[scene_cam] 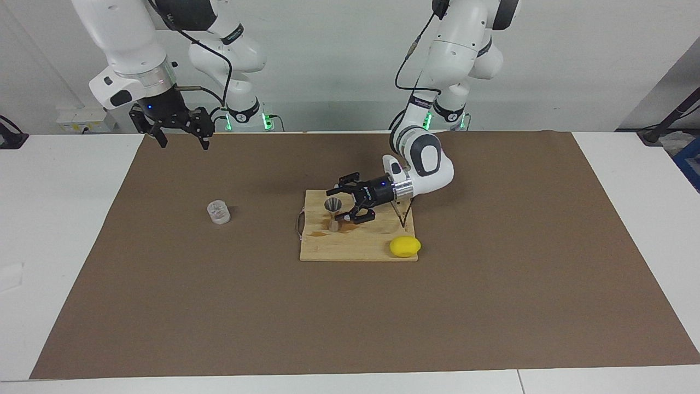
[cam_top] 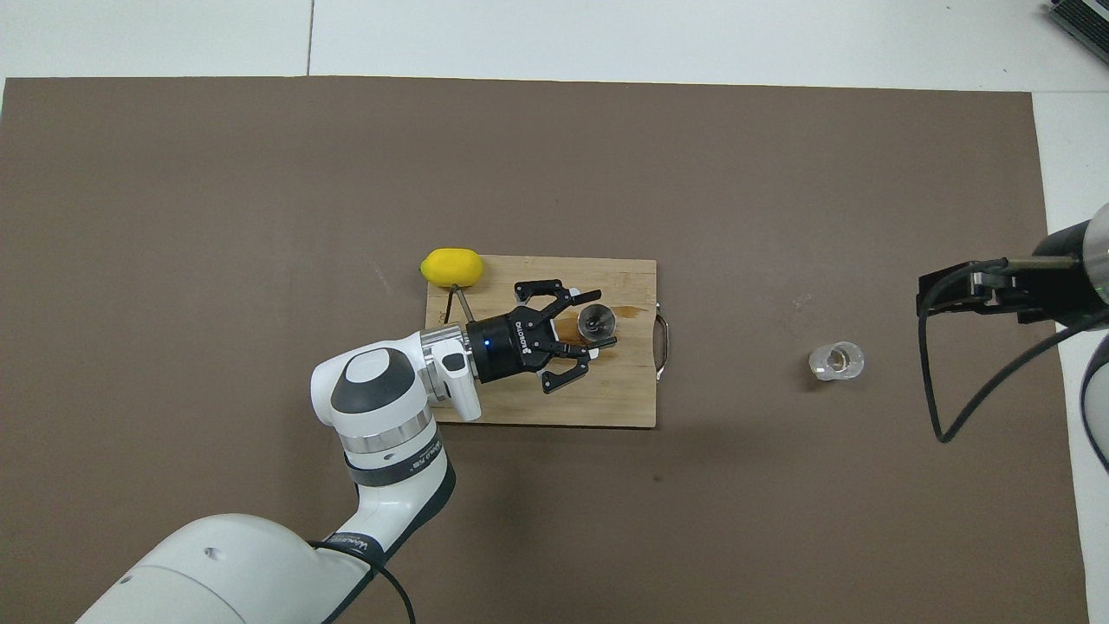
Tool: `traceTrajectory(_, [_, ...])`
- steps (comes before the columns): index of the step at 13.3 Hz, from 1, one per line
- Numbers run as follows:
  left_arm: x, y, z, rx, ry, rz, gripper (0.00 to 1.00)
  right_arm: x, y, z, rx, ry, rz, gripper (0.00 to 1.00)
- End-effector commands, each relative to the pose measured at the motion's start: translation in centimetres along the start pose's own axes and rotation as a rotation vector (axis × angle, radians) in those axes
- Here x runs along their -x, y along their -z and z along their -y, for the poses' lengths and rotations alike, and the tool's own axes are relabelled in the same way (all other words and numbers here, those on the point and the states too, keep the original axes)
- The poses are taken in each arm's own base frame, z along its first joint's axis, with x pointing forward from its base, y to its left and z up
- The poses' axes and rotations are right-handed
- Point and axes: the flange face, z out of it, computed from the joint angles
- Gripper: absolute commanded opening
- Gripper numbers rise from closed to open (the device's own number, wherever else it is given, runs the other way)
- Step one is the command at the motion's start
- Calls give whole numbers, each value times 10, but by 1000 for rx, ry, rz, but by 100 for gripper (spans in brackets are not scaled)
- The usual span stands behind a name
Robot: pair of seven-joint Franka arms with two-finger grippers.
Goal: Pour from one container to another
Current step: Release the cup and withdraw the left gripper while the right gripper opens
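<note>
Jigger (scene_cam: pixel 333 214) upright on board (scene_cam: pixel 361 249)

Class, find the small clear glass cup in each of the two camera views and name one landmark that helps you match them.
Facing view: the glass cup stands on the brown mat, toward the right arm's end, apart from the cutting board.
Overhead view: the glass cup stands on the mat, off the cutting board's handle end.
Shared landmark: the lemon at the board's corner toward the left arm's end.
</note>
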Motion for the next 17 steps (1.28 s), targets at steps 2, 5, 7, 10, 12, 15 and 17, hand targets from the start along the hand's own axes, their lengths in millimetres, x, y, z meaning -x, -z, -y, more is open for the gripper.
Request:
traceTrajectory(2, [2,25,6,39,-43,13,100,5,2,-3,-26,4,-4,99])
traceTrajectory(5, [-20,66,17,64,-108,62,100,2,3,-16,-29,-25,-16,98])
traceTrajectory(7, [-28,93,25,91,-147,88,100,1,1,-17,-32,-98,-27,96])
traceTrajectory(10, [-40,154,54,166,-247,182,100,-4,-9,-14,-50,-344,0,98])
traceTrajectory(12, [-52,200,70,223,-272,215,100,-9,-25,-18,-115,-523,29,100])
traceTrajectory(15, [-87,276,98,326,-311,380,100,-16,-48,-25,-118,-730,69,100])
traceTrajectory(17, [-120,321,113,364,-344,487,100,-23,-70,-42,-211,-940,130,100])
